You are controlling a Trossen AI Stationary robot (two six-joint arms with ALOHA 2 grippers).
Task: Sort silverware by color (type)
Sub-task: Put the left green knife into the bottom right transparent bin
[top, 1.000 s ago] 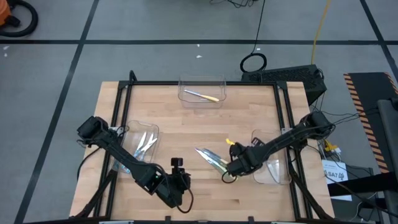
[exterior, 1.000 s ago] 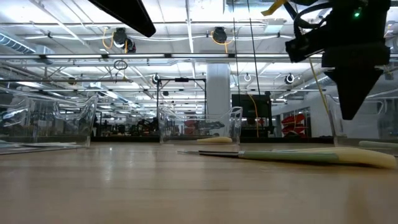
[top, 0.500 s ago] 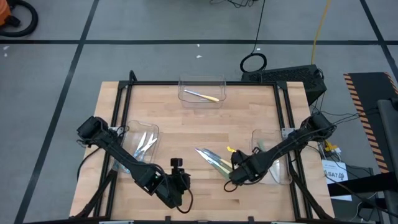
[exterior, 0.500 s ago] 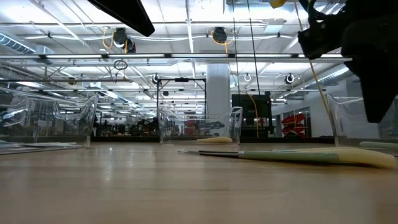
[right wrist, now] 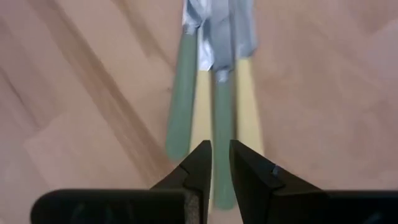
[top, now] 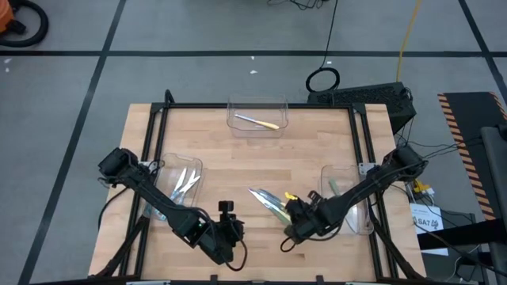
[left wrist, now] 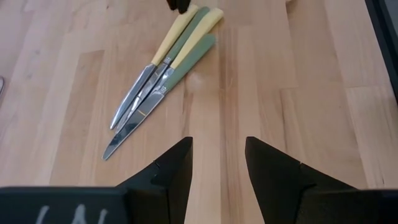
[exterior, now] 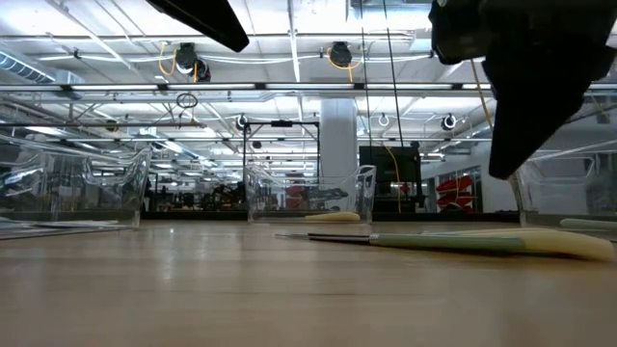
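Industrial lab hall — strip lights (exterior: 116, 43), metal racking (exterior: 289, 154) behind.

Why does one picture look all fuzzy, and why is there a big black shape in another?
Right wrist view: the camera sits very close to the knives, so handles and wood blur. Low view: the right arm hangs against bright ceiling lights, so it shows only as a dark shape. Left wrist view: sharp, with small glints on the knife blades. High view: even light, soft shadows.
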